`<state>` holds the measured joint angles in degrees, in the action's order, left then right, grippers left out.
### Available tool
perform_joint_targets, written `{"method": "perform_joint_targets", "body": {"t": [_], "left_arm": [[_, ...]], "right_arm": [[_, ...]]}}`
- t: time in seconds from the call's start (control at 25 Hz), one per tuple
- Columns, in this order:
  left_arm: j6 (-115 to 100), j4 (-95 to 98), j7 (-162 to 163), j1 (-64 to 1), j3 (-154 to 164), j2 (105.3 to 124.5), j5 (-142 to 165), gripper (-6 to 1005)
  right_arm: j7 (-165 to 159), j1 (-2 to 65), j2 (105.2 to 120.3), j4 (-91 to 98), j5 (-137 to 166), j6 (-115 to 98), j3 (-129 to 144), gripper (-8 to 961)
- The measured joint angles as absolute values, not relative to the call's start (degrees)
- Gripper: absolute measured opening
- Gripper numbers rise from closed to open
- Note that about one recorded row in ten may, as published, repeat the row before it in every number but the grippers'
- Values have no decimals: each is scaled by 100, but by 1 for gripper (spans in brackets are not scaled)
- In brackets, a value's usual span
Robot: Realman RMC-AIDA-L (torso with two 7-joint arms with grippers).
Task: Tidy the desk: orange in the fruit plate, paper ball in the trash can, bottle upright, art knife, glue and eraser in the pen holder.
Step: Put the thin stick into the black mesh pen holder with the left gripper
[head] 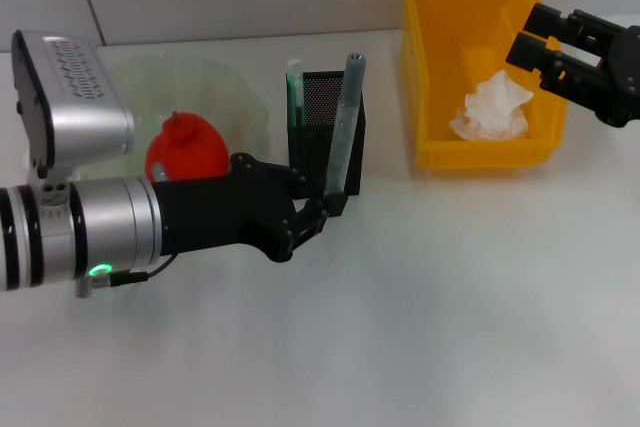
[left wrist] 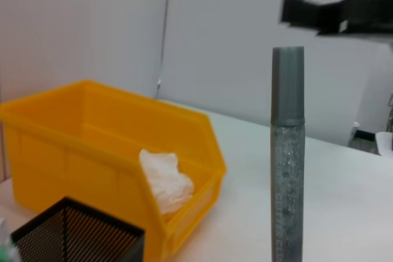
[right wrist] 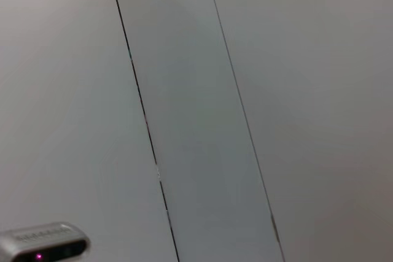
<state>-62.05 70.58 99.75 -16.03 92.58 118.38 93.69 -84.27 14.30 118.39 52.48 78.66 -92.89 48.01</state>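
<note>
On a white desk (head: pixel 430 327) backed by pale wall panels (right wrist: pixel 276 90), the robot's left arm (head: pixel 90 222) reaches in from the left, its gripper (head: pixel 322 209) clamped on the lower end of a silver glitter glue tube (head: pixel 345 127) held almost upright against the near right edge of the black mesh pen holder (head: pixel 330 112), where a green-and-white item (head: pixel 294 97) already stands. At far right the yellow trash bin (head: pixel 440 57) holds the crumpled paper ball (head: pixel 492 107), while the right gripper (head: pixel 562 59) hovers over the bin's right rim, jaws apart and empty. At far left, the orange (head: pixel 185 152) sits in the clear fruit plate (head: pixel 235 97). No bottle is visible. The risk now appears to be the tube's bottom catching the holder's rim, or the light mesh cup tipping or sliding if the gripper nudges it; a release outside the opening would probably drop the glue onto the smooth desk, where it could roll. The wall behind is bare.
</note>
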Motion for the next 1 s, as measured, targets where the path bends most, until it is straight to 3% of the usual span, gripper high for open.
{"method": "perform_joint_targets", "body": {"t": [1.0], "left_arm": [[-6266,8077,10847,-1600,9452,11856,10557,162]], "right_arm": [[-7892,1339,11899,5720,9083,-9279,4715,582]]}}
